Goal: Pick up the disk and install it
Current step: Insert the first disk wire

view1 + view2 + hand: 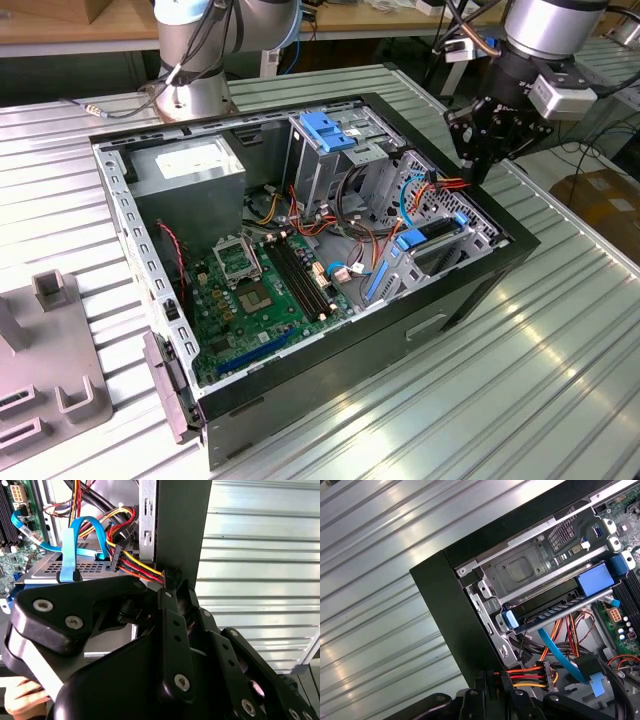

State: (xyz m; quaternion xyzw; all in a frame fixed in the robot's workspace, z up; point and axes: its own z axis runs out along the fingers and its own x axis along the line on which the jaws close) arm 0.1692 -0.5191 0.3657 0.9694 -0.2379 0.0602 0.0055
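gripper (479,172) closed narrow by computer case (470,290) rim on ribbed metal table (520,400), wooden bench (60,30) behind

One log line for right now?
gripper: over case corner, at power cables | disk: lying inside case, not held

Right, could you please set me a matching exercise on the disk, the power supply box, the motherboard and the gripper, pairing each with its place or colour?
Things:
1. disk
2. power supply box
3. motherboard
4. gripper

Places and colours:
A. green, flat on the floor of the case
B. above the case's corner at the exterior view's right
C. grey with a white label, in the far corner at the exterior view's left
D. in a bay beside the case wall, with blue rails

Pairs: 1-D, 2-C, 3-A, 4-B.
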